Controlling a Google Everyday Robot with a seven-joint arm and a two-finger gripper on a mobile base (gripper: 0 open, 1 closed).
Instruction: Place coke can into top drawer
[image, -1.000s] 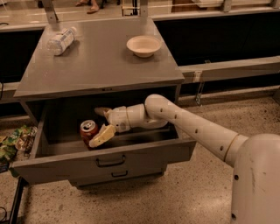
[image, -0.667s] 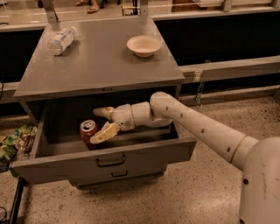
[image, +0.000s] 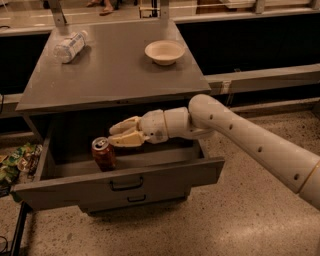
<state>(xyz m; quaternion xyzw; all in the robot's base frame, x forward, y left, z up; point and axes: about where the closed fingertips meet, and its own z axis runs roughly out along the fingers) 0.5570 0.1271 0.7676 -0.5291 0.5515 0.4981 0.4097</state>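
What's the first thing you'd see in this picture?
A big white robot arm reaches into the open top drawer, its gripper open close above the coke can standing upright inside. On the cabinet top sit a white bowl and a plastic bottle on its side.

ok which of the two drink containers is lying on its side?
The clear water bottle on the cabinet top; the coke can stands upright in the top drawer, close to the gripper.
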